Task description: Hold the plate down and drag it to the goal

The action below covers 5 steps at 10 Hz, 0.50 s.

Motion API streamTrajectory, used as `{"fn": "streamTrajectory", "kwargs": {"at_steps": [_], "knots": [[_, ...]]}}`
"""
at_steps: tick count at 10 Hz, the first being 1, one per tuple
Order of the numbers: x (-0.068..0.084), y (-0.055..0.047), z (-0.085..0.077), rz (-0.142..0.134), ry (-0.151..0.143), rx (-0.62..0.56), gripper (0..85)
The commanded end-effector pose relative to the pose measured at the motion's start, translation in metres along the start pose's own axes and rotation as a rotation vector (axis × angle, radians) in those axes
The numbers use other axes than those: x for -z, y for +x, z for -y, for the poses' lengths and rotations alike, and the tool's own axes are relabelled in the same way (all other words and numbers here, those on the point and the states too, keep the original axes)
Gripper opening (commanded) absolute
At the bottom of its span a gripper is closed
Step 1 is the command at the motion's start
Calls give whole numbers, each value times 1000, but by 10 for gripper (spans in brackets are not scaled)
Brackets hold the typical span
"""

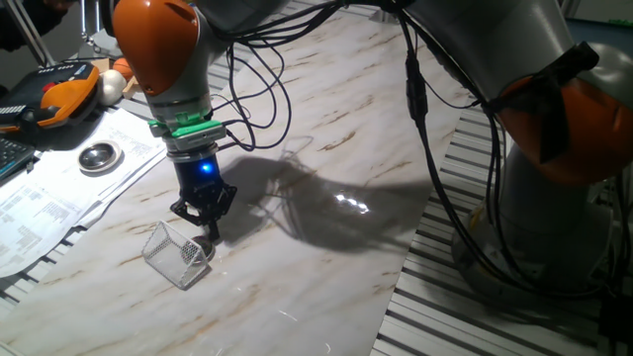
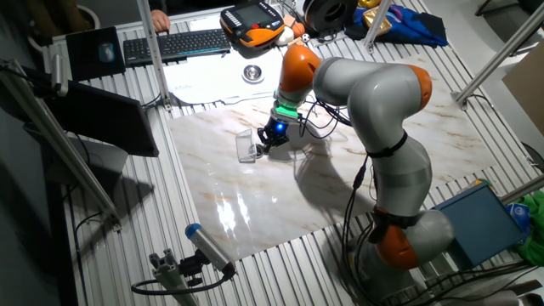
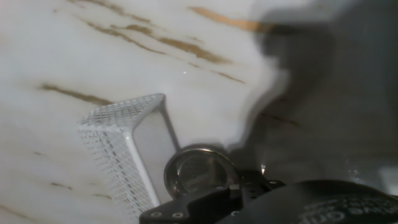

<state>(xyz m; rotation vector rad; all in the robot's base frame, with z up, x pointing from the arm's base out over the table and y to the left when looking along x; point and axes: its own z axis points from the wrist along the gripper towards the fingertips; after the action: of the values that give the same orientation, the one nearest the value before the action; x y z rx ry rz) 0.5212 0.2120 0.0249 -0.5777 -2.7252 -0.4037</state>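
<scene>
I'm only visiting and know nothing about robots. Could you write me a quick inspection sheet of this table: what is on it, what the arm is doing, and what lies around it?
Surface: marble-patterned board with brown veins, bare patches showing glare.
Job's things: small shiny plate lies flat at the open side of the wire-mesh goal; whether they touch is unclear.
Clutter: larger round silver dish on papers beyond the board; orange handheld controller nearby.
Tool: tool points down at the plate, blue light lit above it; fingers are shut on nothing; contact cannot be judged.
Cables: black cables loop from the arm over the board.
Surroundings: keyboard and slatted metal table around the board.
</scene>
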Motion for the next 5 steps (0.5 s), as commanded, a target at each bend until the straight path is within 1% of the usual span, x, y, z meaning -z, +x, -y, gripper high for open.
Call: {"fn": "streamTrajectory", "kwargs": {"at_steps": [1,3,5], "knots": [[0,0,-1,0,-2,-1,0],[0,1,-1,-5,-12,-5,0],[-1,1,-3,-6,-14,-10,0]]}}
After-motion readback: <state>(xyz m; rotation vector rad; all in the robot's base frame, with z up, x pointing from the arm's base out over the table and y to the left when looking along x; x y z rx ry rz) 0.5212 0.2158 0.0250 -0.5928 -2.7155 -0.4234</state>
